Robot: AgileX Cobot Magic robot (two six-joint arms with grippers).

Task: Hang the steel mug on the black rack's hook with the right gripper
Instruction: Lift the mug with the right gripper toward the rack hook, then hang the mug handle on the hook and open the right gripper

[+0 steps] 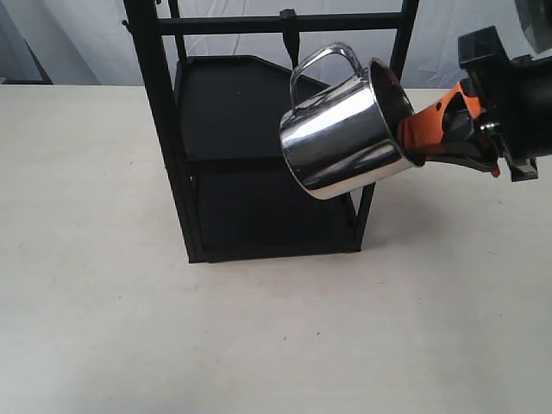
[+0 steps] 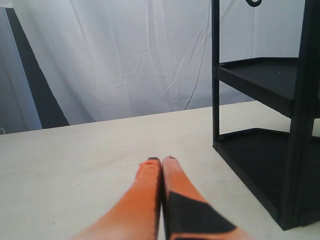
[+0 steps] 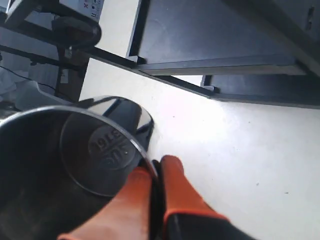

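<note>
Mug (image 1: 341, 138) at the rack (image 1: 250, 138)
The right end effector (image 1: 414, 142) is pinching the mug's rim, tilting it, handle beside the hook (image 1: 291, 43); the left end effector (image 2: 161, 161) is resting pressed together.

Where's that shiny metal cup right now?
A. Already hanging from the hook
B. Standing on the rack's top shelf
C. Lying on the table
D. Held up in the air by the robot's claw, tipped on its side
D: the right gripper pinches the rim of the steel mug, which is tilted above the table, its handle near but not on the hook.
</note>
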